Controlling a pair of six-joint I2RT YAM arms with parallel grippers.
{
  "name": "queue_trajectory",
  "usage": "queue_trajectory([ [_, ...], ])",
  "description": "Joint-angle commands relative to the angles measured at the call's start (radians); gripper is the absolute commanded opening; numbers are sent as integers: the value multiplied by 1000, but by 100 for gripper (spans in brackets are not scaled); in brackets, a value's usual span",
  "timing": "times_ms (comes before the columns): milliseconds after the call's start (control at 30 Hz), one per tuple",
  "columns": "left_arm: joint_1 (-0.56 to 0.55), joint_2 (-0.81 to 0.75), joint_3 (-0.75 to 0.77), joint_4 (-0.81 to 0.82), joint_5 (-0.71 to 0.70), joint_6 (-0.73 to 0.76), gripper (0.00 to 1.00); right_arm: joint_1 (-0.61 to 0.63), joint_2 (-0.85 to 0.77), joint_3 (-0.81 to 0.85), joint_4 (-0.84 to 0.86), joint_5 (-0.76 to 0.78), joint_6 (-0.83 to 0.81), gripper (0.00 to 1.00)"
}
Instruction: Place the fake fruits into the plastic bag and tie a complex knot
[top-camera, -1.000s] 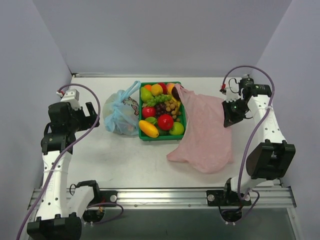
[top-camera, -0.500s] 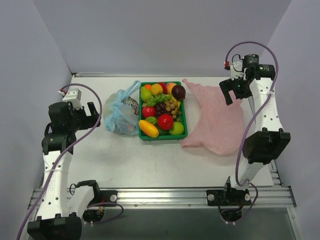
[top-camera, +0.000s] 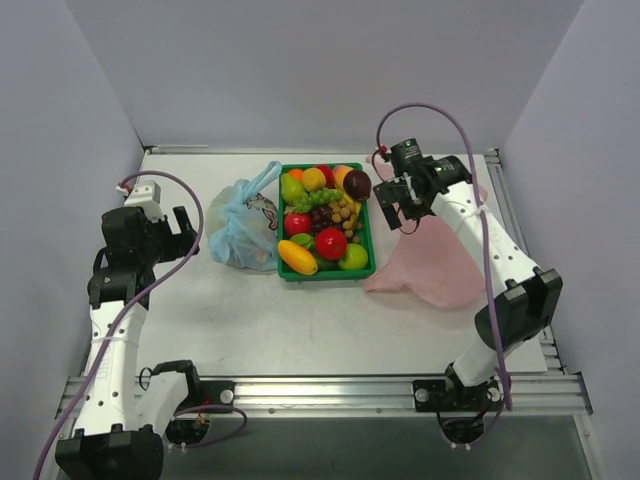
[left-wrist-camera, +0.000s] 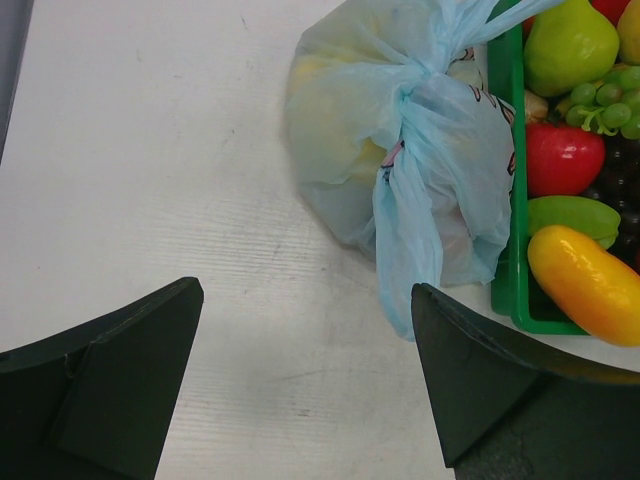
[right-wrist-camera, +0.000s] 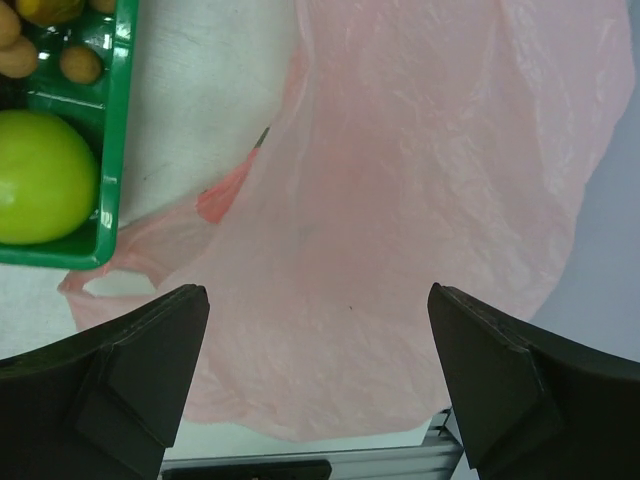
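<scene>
**Top external view.** The green tray (top-camera: 325, 277) stands on the table (top-camera: 250, 320) and serves as the reference. The fake fruits (top-camera: 325, 215) fill the tray. The plastic bag (top-camera: 440, 270), pale pink, lies flat on the table just right of the tray, and its near-left corner reaches the tray's near-right corner. A light-blue bag (top-camera: 240, 235) with tied handles sits against the tray's left side. The right fingers (top-camera: 392, 208) hang over the pink bag just right of the tray. The left fingers (top-camera: 186, 224) hang well left of the tray, beyond the blue bag.

**Left wrist view.** The left fingers (left-wrist-camera: 110, 380) stand wide apart and hold nothing. The blue bag (left-wrist-camera: 400, 150) touches the tray's left wall (left-wrist-camera: 505, 280).

**Right wrist view.** The right fingers (right-wrist-camera: 130, 380) stand wide apart and hold nothing. Below them the pink bag (right-wrist-camera: 420, 220) lies spread right of the tray's wall (right-wrist-camera: 115, 150).
</scene>
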Motion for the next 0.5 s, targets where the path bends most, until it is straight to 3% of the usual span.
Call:
queue_trajectory([
  [0,0,-24,1,47,-32,-4,97,62,63,-21,56,194,129,98],
  [467,0,-38,-27,41,-50,14,97,99,279,-56,136,413,288,100],
])
